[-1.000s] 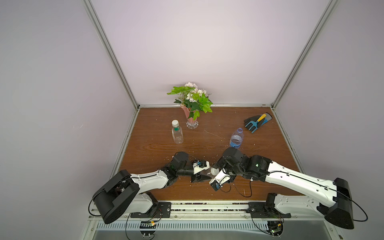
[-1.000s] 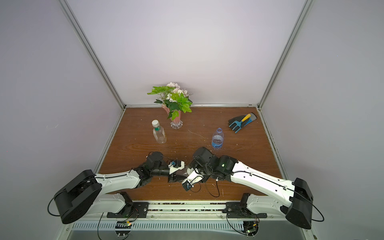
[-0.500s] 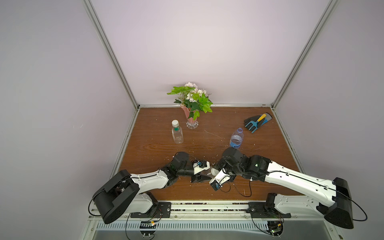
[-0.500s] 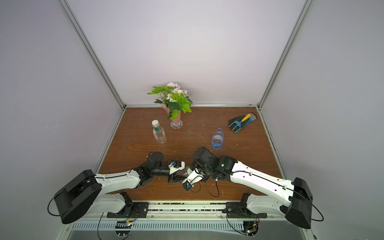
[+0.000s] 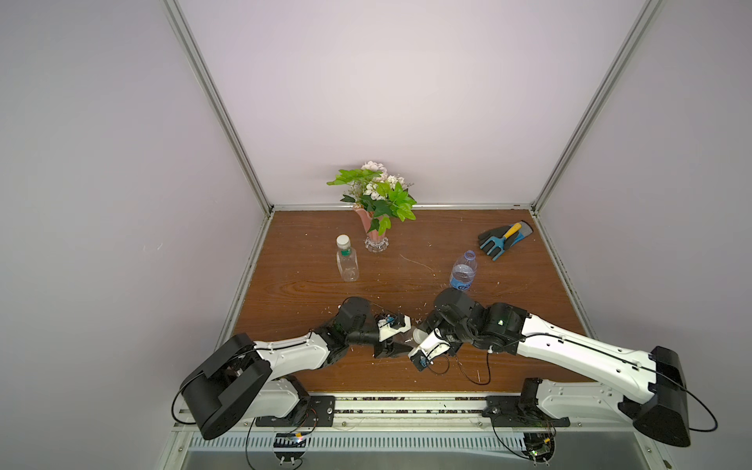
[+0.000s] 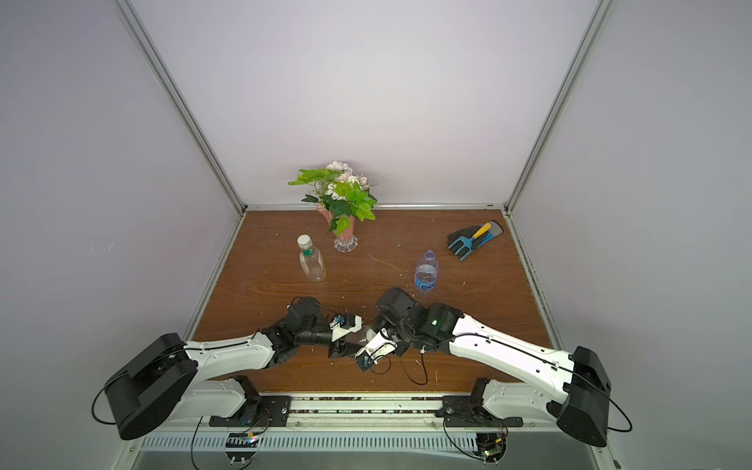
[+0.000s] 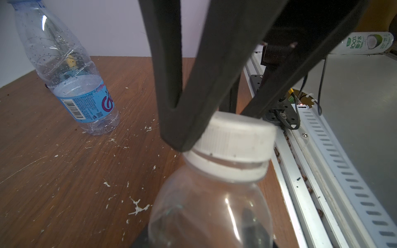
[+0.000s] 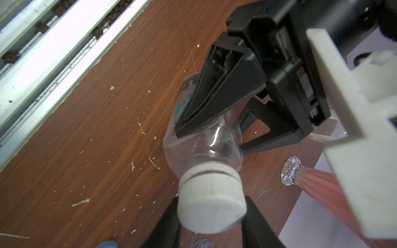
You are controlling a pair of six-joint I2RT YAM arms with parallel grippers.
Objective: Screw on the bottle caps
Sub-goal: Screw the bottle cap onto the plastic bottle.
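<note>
Squeezed together since a moment ago, the right end effector [image 7: 214, 123] now pinches the white cap [image 8: 210, 204] on the bottle [image 7: 210, 204], near the desk's [image 7: 64, 171] front edge. The left end effector [image 8: 212, 139] squeezes the bottle's body. Turn the cap slowly and hold the bottle still.

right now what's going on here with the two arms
The left gripper clamps a clear bottle near the front edge of the table. The right gripper is closed on the white cap sitting on that bottle's neck; how far it is screwed down cannot be told. Farther back stand a square bottle, capped white, and a blue-label bottle.
</note>
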